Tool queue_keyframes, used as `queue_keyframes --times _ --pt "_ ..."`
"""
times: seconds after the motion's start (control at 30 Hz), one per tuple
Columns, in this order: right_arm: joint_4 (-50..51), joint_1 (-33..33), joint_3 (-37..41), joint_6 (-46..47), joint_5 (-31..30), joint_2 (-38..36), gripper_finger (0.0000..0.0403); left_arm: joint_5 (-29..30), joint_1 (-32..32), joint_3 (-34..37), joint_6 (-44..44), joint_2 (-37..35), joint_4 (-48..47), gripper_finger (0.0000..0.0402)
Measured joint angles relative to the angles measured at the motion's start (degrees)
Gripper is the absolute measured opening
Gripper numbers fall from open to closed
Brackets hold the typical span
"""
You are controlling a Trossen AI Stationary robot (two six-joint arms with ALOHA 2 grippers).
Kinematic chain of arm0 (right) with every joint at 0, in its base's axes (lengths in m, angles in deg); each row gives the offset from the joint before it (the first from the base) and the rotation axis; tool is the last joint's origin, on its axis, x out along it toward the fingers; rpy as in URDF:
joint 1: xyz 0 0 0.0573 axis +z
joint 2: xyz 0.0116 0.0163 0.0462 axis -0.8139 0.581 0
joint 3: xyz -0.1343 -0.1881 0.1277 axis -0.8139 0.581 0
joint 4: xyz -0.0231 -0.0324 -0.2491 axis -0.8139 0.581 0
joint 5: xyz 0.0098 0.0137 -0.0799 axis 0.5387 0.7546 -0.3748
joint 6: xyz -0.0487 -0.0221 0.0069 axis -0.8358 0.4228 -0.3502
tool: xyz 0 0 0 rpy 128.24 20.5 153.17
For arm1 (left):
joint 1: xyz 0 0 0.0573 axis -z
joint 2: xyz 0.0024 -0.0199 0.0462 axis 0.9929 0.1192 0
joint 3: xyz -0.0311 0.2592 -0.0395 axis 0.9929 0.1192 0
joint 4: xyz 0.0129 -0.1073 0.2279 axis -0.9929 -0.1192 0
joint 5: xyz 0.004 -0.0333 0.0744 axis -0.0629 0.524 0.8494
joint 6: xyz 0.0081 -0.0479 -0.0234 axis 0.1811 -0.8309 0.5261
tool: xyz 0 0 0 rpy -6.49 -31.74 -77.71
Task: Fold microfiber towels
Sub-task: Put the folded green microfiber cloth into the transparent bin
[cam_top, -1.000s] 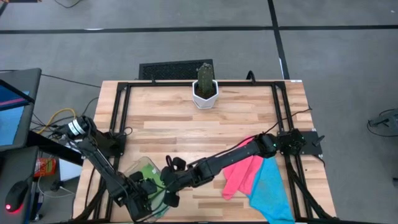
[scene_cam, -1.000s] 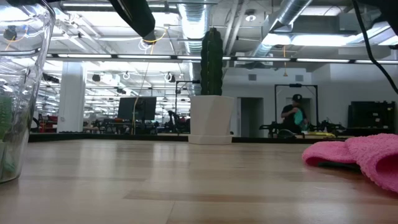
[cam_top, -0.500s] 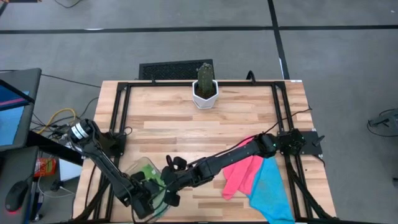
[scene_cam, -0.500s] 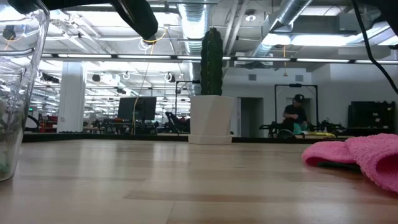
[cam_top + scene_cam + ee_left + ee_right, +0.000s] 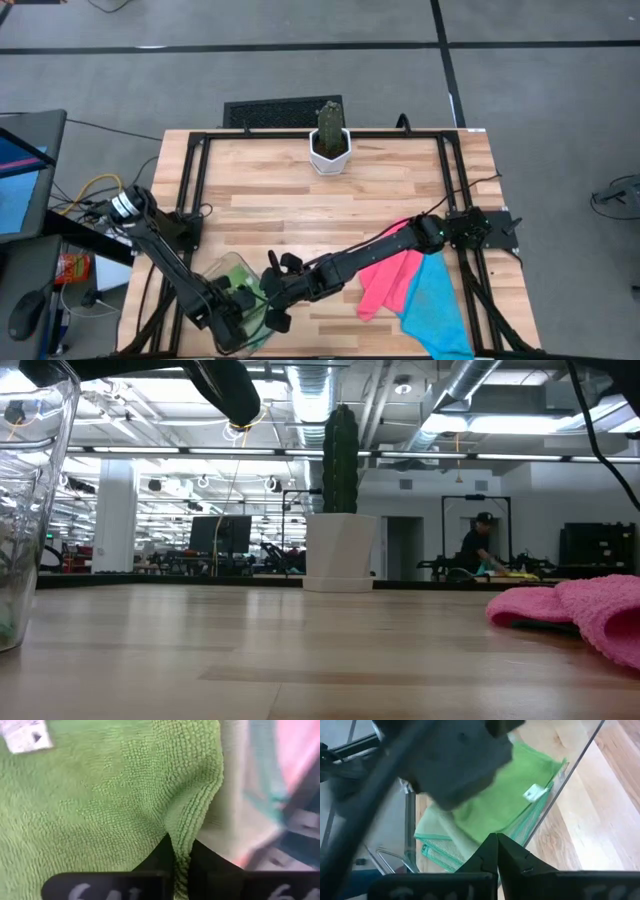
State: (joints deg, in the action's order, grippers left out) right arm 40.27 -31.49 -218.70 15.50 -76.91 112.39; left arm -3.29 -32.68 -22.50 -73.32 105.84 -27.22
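Item one: the left tool, which I have down inside the clear bin at the table's front left corner, is pinched on an edge fold of the green towel; the cloth runs up between the two fingers. A white tag sits on it.

Item two: the right tool, fingers together and empty, sits just beside the bin wall, green cloth behind the plastic.

Item three: pink towel and blue towel, front right, overlapping, well apart from both tools.

Item four: potted cactus, rear centre.
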Motion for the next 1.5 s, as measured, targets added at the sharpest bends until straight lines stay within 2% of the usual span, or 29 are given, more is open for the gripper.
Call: queue_keyframes --times 0.23,0.37,0.57,0.73,0.87,1.1,1.3,1.5 --pt "-0.07 0.0 -0.02 0.0 0.02 0.0 0.0029 -0.63 -0.61 -6.72 -1.1 -3.07 -0.92 0.0004" --pt "-0.05 0.0 -0.23 -0.02 0.05 0.0 0.0031 0.26 -0.65 -8.6 -4.58 -3.58 -2.44 0.0002" --pt "0.14 0.18 -0.24 0.01 0.21 0.0 0.0028 3.99 -0.5 -6.29 -9.43 -3.43 -2.42 0.0001" --pt "1.2 0.39 -0.24 0.08 0.23 0.0 0.0029 5.52 -0.76 -5.06 -9.64 -3.41 -0.07 0.0007" --pt "1.64 0.39 -0.24 0.04 0.24 0.0 0.0031 5.42 -0.71 -4.44 -9.05 -3.41 5.48 0.0029" --pt "3.5 0.39 -0.24 -0.02 0.21 -0.76 0.0029 4.77 -0.71 -4.35 -7.97 -3.41 4.66 0.0097" --pt "8.62 0.14 -0.24 -1.69 0.07 -5.03 0.0032 3.85 -1.04 -4.35 -7.59 -3.85 4.72 0.0161" --pt "12.9 0.55 -0.24 -3.6 -0.5 -9.91 0.0028 4.41 -0.28 -4.38 -7.61 -6.98 5.0 0.0176"
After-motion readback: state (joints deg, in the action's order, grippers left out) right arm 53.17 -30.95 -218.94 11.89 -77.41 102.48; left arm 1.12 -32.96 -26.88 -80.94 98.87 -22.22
